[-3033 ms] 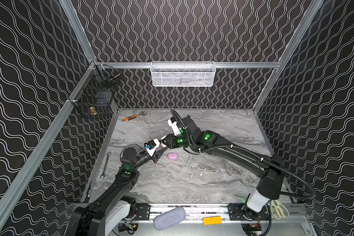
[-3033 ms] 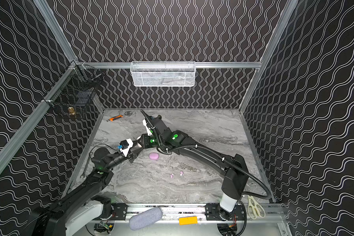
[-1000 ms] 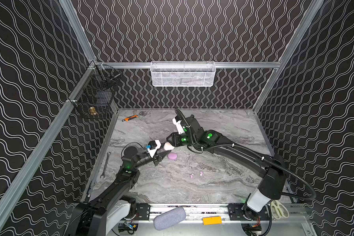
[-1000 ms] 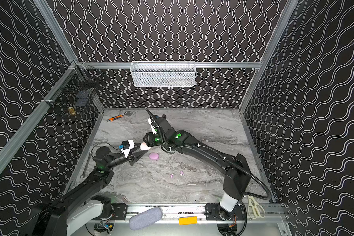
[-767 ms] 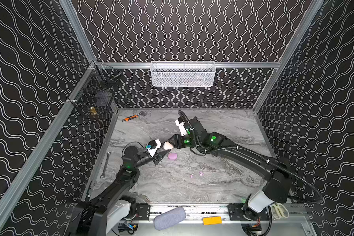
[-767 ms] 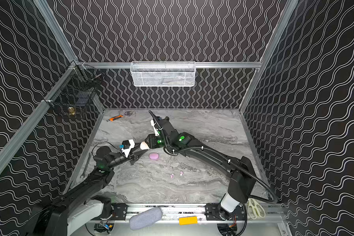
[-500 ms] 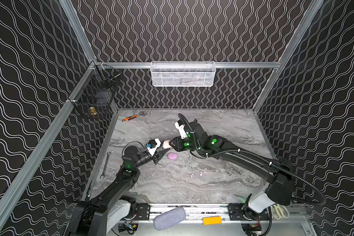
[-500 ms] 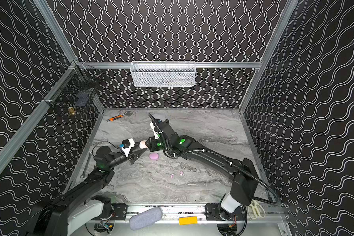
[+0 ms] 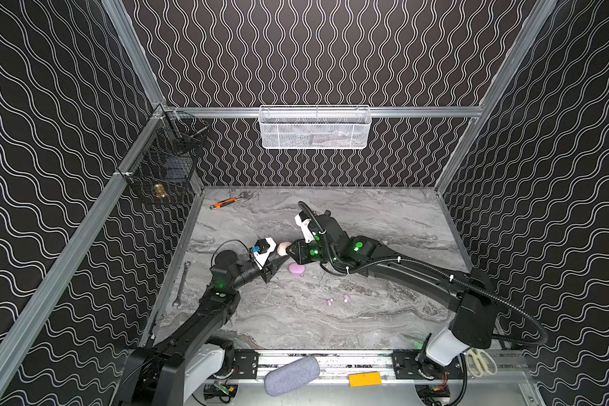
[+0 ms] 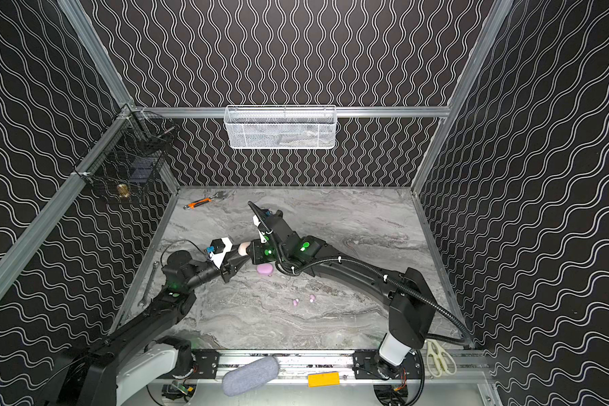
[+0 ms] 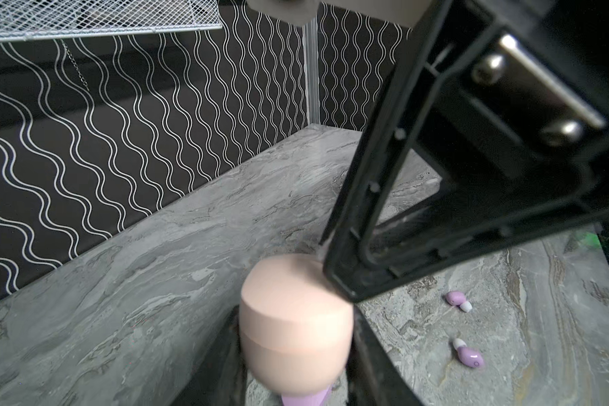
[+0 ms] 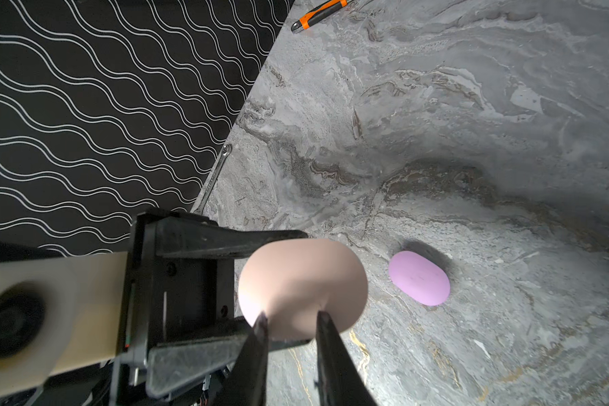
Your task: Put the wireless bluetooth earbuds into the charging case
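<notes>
While both arms are standing tip to tip left of centre, you are looking at a grey marble table [image 9: 384, 218] with the work going on well above its surface.

Your left gripper [image 9: 281, 255] is clenching the cream charging case [image 12: 303, 277] from two sides and holding it clear of the marble. In the left wrist view a seam is showing around the case, which is looking shut.

Your right gripper [image 12: 290, 318] is pointing in from the right. Its jaws are standing a narrow gap apart with both tips touching the near face of the cream charging case. You cannot tell whether they are pinching it.

The lilac charging case [image 9: 296, 269] is lying shut and flat on the table, below the held one.

The first lilac earbud [image 9: 329, 301] and second lilac earbud [image 9: 346, 298] are lying loose on the marble. They are near each other and well apart from both grippers, toward the front rail.
</notes>
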`<action>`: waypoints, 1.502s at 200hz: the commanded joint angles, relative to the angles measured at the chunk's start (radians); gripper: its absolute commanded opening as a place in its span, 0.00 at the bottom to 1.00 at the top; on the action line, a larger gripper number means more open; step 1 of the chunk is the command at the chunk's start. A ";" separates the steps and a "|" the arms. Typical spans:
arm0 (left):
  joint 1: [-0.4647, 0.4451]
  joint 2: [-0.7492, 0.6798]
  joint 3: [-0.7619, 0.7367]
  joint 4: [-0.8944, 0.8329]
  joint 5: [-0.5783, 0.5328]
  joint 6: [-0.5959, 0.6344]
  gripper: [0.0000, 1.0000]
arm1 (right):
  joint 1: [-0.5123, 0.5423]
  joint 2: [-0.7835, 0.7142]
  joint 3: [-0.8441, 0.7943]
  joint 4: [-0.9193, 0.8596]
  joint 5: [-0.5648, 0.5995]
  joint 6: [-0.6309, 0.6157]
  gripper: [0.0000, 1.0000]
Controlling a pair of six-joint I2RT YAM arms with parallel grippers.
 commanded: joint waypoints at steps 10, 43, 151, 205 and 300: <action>0.000 -0.001 0.010 0.101 0.033 0.001 0.00 | 0.005 -0.004 0.013 -0.038 -0.017 -0.006 0.36; 0.003 0.011 0.009 0.083 0.076 0.012 0.00 | 0.001 -0.099 -0.006 -0.049 0.054 -0.077 0.60; 0.003 0.009 0.072 -0.092 0.290 0.059 0.00 | 0.000 -0.320 -0.165 -0.183 0.191 -0.326 0.85; 0.003 0.004 0.129 -0.220 0.394 0.093 0.00 | 0.004 -0.388 -0.221 -0.212 0.322 -0.360 0.86; 0.002 0.064 0.251 -0.583 0.610 0.299 0.00 | 0.062 -0.387 -0.259 -0.166 0.132 -0.470 0.84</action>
